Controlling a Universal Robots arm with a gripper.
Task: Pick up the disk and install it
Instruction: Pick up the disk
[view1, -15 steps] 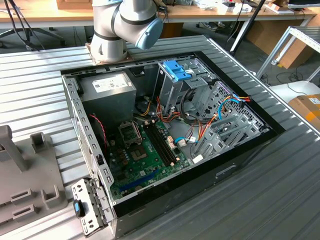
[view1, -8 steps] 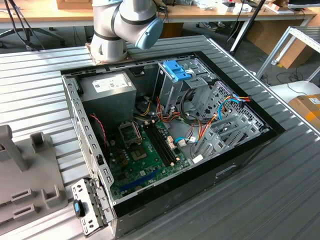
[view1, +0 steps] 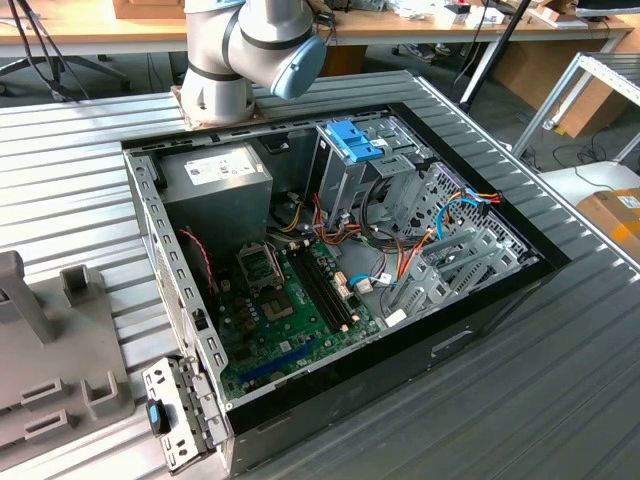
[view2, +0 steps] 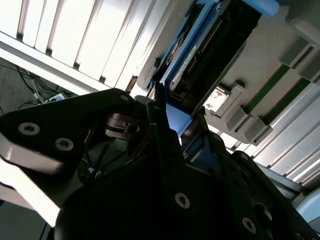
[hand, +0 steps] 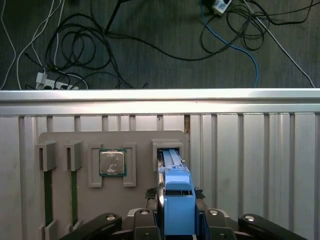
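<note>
The disk (hand: 172, 159) stands on edge in a slot of the grey fixture plate (hand: 135, 142), its bright blue rail and tab facing me. In the first wrist view my gripper (hand: 178, 202) sits right over that tab, with a dark finger pressed against each side of it. In the second wrist view, the black body of the disk (view2: 210, 45) and its blue rail run away from my gripper (view2: 172, 125), whose fingers close on the blue end. The disk still sits in its slot.
The plate also holds a processor chip (hand: 112, 162) and green memory sticks (hand: 47, 192). Beyond the ribbed table's edge (hand: 160, 95), cables (hand: 150, 40) lie on the floor. In the exterior view, the open computer case (view1: 480, 330) holds a grey cage with a blue clip (view1: 350, 140).
</note>
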